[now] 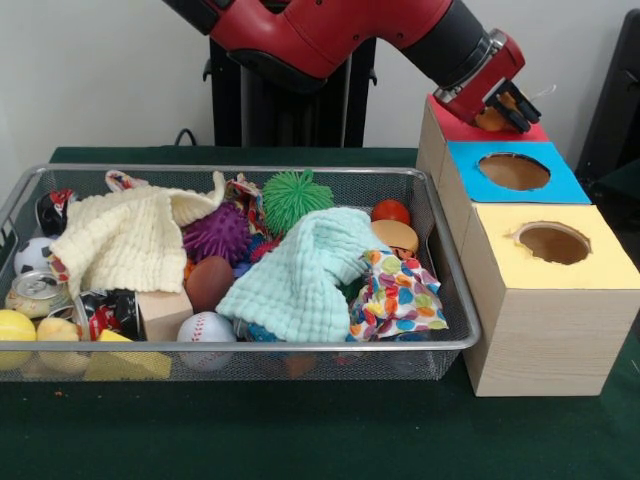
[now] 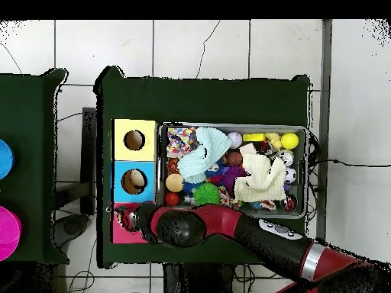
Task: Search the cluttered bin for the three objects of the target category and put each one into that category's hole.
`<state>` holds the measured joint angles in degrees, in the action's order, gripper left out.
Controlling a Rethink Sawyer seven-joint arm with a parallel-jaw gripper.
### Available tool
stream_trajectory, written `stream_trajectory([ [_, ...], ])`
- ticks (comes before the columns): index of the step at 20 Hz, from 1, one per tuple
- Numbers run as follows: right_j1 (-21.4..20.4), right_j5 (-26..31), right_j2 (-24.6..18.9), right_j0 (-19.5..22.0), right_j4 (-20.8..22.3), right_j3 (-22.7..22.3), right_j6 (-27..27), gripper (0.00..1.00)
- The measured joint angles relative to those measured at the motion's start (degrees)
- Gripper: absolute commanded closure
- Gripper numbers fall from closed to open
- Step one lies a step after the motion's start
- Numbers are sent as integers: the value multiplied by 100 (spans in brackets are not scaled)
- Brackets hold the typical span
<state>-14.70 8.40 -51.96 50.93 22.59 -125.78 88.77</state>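
My gripper [image 1: 508, 104] hangs over the red top [image 1: 463, 129] of the far wooden box, and it also shows in the overhead view [image 2: 133, 221]. It is shut on a tan-orange toy figure [image 1: 491, 119], held right at the red top. The hole in the red top is hidden under the gripper and the toy. The wire mesh bin [image 1: 250, 347] stands to the left of the boxes. A pale yellow lumpy figure [image 1: 57, 330] lies at the bin's front left corner, next to a smooth yellow ball [image 1: 12, 328]. No third figure shows.
The blue-topped hole [image 1: 513, 171] and the yellow-topped hole [image 1: 552, 243] are nearer the camera. The bin holds a cream cloth [image 1: 125, 240], a mint cloth [image 1: 305, 270], a spotted cloth [image 1: 398, 298], a green spiky ball [image 1: 296, 196], a purple spiky ball [image 1: 216, 234] and a baseball [image 1: 206, 328].
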Motion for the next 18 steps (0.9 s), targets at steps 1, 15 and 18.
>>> stream_trajectory([
  [1,-1,0,-2,2,0,0,0,100],
  [15,-17,123,-5,42,0,3,0,100],
  [18,-45,195,-6,44,0,7,0,100],
])
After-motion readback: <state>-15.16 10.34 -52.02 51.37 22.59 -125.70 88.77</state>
